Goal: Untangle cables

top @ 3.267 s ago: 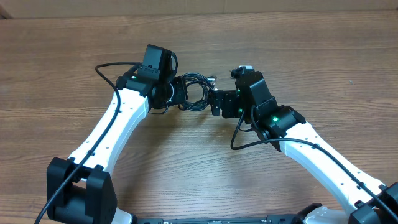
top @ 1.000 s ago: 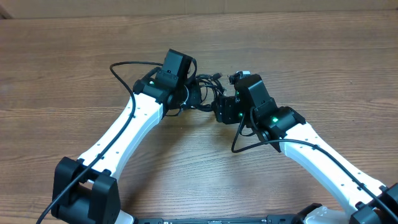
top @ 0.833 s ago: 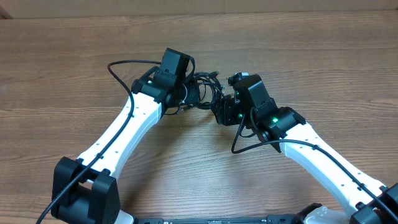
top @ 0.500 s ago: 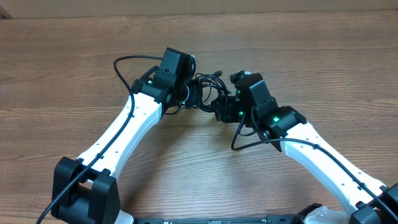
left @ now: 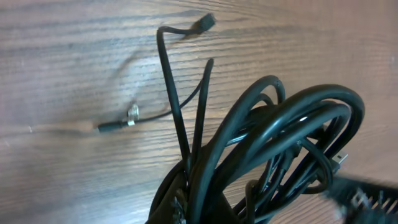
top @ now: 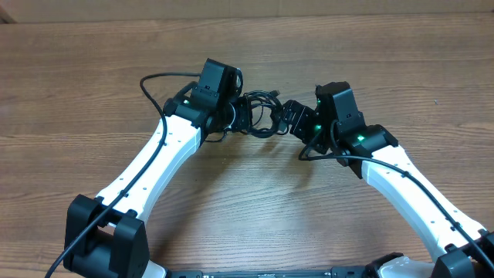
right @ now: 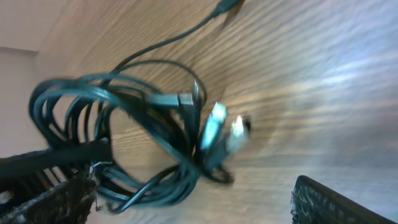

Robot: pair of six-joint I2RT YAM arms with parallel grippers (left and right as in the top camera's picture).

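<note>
At the middle of the desk [top: 370,54], the left end effector [top: 241,117] is clamping the tangled cables [top: 261,116], its jaws closing on the base of the bundle and holding the loops up. The right end effector [top: 290,116] is standing wide open just beside the bundle, gripping nothing. Loose silver plug ends are hanging in the air.

I can read nothing here. No letters, numbers, labels or brand marks are legible on the cables [left: 273,143], on my left arm [top: 154,166], on my right arm [top: 409,185] or on the table [top: 77,77].
</note>
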